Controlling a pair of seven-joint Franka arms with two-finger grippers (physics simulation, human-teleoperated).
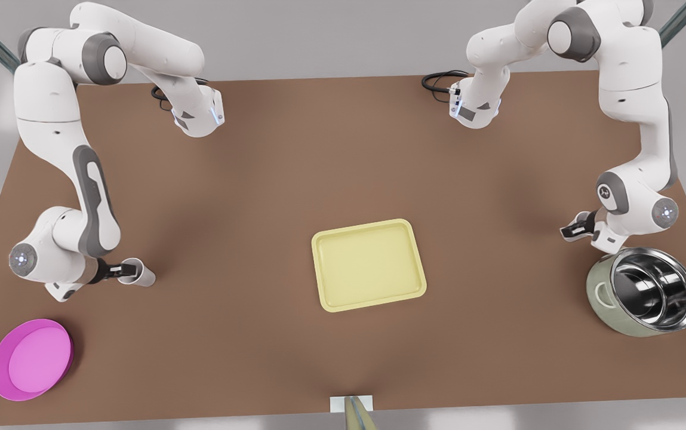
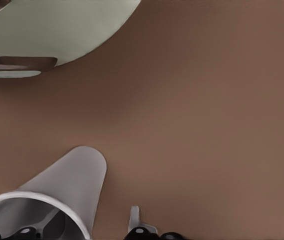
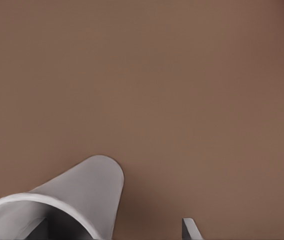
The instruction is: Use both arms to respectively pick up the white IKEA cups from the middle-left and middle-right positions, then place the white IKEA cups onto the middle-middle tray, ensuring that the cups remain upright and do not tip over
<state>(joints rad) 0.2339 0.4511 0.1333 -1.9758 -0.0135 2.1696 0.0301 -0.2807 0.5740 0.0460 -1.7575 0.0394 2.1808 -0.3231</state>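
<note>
My right gripper is at the front view's left, open around one wall of a white cup. In the right wrist view one finger is outside that cup and the other is inside its rim. My left gripper is at the front view's right, beside the pot. It is open the same way over the other white cup, with one finger outside the wall. Both cups stand on the table. The pale yellow tray lies between the arms with nothing on it.
A big steel-lined pale green pot stands close to my left gripper, and its side shows in the left wrist view. A magenta dish sits at the front view's lower left. The brown table is bare around the tray.
</note>
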